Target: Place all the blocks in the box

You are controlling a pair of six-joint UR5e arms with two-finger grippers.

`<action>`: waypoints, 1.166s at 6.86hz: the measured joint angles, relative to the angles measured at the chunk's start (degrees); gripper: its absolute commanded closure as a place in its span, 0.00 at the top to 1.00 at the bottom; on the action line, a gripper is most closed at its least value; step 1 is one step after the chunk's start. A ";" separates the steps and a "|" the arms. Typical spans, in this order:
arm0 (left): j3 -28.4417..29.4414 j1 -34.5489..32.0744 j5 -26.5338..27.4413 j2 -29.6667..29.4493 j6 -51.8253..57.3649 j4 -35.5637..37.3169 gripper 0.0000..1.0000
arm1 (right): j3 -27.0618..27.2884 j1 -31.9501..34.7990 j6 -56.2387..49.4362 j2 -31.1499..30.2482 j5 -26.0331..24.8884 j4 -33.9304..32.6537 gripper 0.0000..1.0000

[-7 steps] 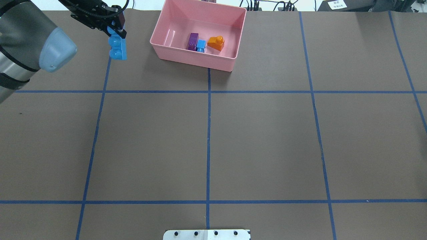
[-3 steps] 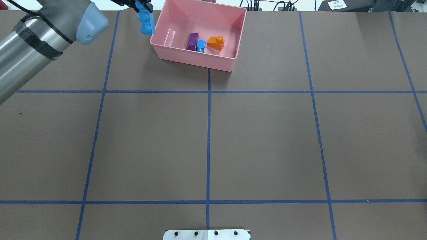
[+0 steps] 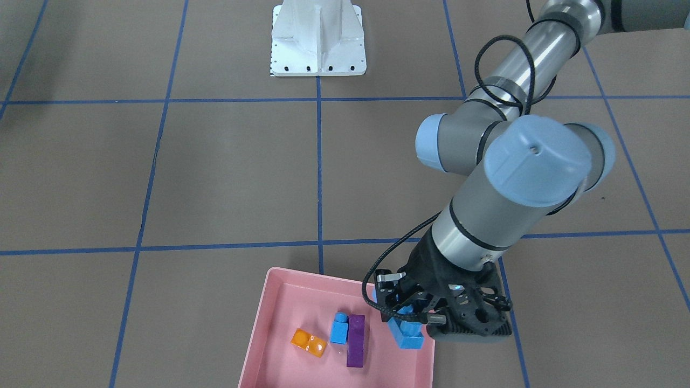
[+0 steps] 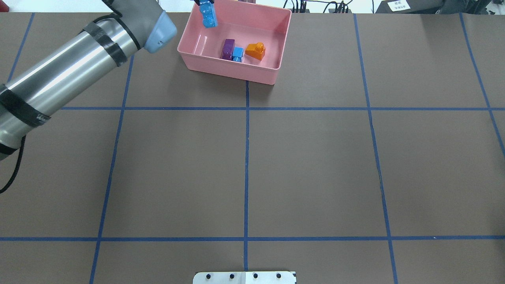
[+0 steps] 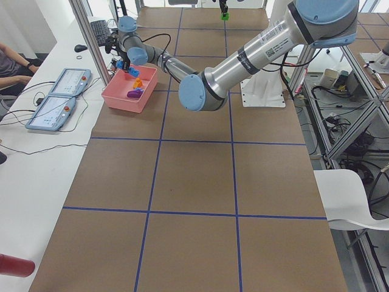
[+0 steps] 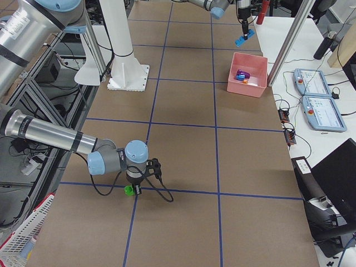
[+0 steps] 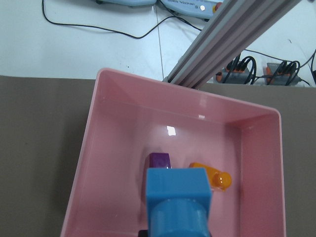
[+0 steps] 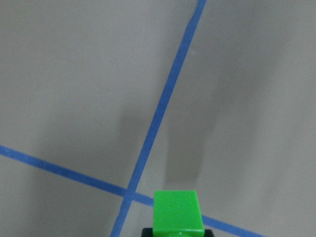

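Jaws of the left gripper (image 3: 418,318) pinch the long blue bar (image 4: 208,15) over the box (image 4: 232,74), at its 10 o'clock corner in my overhead view; the box sits at the desk's (image 4: 315,165) 12 o'clock. Purple block (image 4: 227,49), small blue cube (image 4: 237,54) and orange block (image 4: 255,51) lie inside, mid-floor. I read the right gripper's (image 6: 132,188) jaws as pinching the green cube (image 8: 177,211) by a tape crossing (image 8: 129,190), well apart from the box.

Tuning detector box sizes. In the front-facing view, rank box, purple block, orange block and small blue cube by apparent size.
1. box
2. purple block
3. orange block
4. small blue cube, only a little smaller than the orange block. All three blocks lie together, so nearness hardly skews this.
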 measured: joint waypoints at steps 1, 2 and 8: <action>2.99 2.40 5.26 -1.33 -2.75 -2.92 0.29 | 0.41 4.10 -2.07 1.83 0.10 -0.29 0.00; 4.24 4.66 10.00 -1.93 -5.60 -4.49 0.99 | 0.60 6.88 -2.89 4.47 0.31 -0.95 0.00; -2.16 4.77 8.99 1.67 -8.39 0.60 1.00 | 1.27 13.69 3.50 29.60 9.73 -17.22 0.00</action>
